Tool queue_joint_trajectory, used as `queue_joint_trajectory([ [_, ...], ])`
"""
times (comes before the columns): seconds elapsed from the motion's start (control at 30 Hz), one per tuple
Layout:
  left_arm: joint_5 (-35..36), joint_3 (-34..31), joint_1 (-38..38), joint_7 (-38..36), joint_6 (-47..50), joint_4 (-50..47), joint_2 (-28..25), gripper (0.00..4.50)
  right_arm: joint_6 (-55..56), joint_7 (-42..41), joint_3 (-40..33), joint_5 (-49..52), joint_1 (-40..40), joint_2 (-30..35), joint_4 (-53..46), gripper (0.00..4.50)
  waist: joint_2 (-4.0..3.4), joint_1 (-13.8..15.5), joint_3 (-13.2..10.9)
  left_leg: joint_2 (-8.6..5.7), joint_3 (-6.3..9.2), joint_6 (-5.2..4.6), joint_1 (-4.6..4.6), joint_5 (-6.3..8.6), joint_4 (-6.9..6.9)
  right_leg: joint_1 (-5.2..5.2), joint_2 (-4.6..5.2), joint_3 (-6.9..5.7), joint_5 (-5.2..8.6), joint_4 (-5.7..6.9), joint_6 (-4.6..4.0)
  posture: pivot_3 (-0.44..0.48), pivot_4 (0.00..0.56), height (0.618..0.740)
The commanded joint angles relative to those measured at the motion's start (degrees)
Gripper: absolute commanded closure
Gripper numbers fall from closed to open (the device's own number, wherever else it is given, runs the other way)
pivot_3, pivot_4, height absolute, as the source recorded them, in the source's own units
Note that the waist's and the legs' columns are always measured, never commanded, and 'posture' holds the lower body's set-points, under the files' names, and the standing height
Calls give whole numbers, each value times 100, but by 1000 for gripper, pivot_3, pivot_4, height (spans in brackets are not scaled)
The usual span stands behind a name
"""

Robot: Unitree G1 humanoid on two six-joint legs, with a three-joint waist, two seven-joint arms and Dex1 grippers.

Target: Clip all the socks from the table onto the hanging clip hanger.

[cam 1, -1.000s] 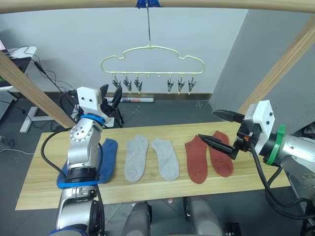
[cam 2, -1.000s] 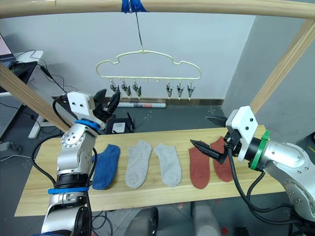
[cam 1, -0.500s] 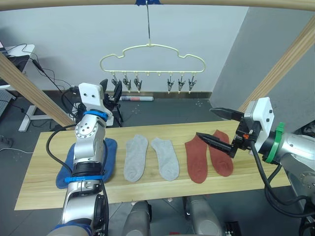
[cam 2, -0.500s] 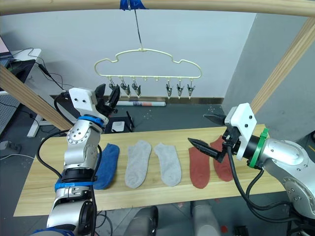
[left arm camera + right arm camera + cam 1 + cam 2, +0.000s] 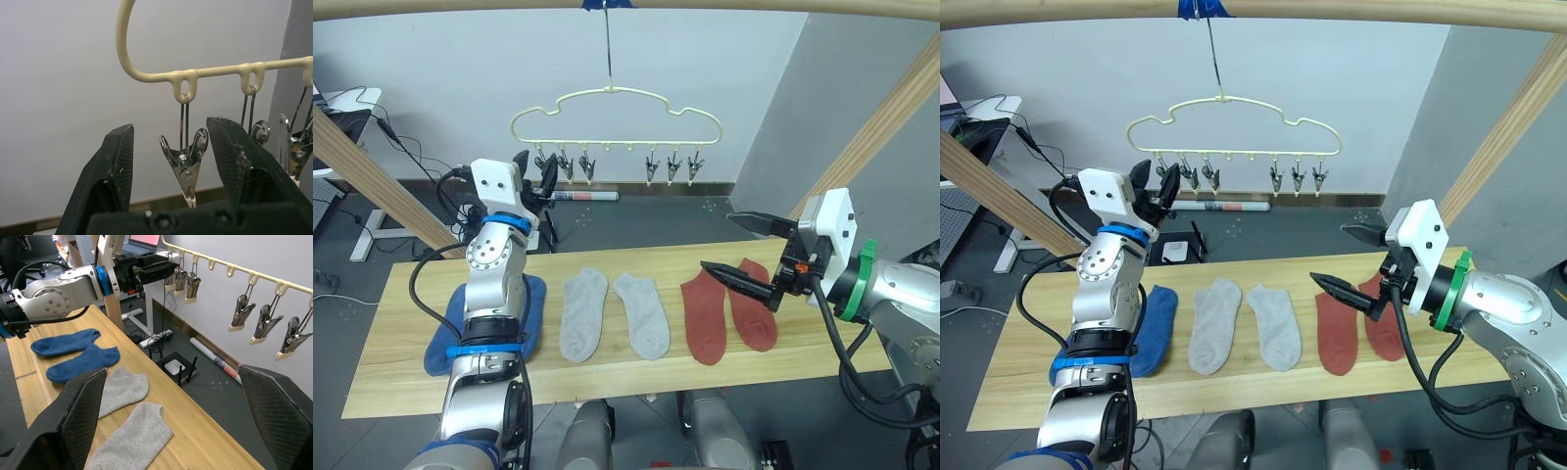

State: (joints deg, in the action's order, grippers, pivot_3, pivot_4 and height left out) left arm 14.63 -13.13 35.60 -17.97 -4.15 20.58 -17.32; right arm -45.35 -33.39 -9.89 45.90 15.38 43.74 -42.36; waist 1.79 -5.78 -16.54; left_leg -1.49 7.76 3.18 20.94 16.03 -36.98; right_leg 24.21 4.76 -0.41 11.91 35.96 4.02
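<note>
Left gripper [image 5: 185, 161] spread around leftmost clip [image 5: 186, 165] of clip hanger [image 5: 615, 96]; right gripper [image 5: 750, 250] spread above rust socks [image 5: 706, 315].

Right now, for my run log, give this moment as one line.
left claw: open around silver clip | right claw: open above rust red socks | six socks on table

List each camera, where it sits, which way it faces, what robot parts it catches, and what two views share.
Left eye, right eye: on the head, looking down over the table, socks and both arms.
Left wrist: on the left arm, looking up at one clip between the open left gripper fingers.
Right wrist: looking past the open right gripper at blue socks and the left arm.
Shared: the clip hanger.
</note>
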Motion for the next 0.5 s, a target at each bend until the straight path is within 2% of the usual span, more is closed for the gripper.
queue_joint_trajectory([
  [0.03,-72,20,127,54,-95,-49,-14,2503,53,36,-45,53,76,11,-61,0,0,0,0,0,0,0,0,0,0,0,0,0,0,0,0,-267,302,740],
  [0.17,-149,33,133,124,-86,-2,-28,3657,59,45,-30,38,87,1,-40,0,0,-1,-1,0,0,0,0,0,1,0,0,0,0,-1,0,-267,302,740],
  [0.23,-167,23,137,166,-93,15,-32,4018,60,45,-24,34,88,-1,-35,0,0,-1,-1,0,0,0,0,0,1,0,0,0,0,-1,0,-267,302,740],
  [0.37,-252,34,134,177,-171,-7,-77,4482,75,19,-9,2,40,15,-23,0,0,-12,-1,0,0,0,0,0,0,0,0,0,0,0,0,-263,304,740],
  [0.5,-362,60,102,189,-194,-99,-126,4492,125,3,20,-132,-133,22,9,0,0,-18,-1,0,0,0,0,0,2,1,0,0,0,-1,0,-260,303,740],
])
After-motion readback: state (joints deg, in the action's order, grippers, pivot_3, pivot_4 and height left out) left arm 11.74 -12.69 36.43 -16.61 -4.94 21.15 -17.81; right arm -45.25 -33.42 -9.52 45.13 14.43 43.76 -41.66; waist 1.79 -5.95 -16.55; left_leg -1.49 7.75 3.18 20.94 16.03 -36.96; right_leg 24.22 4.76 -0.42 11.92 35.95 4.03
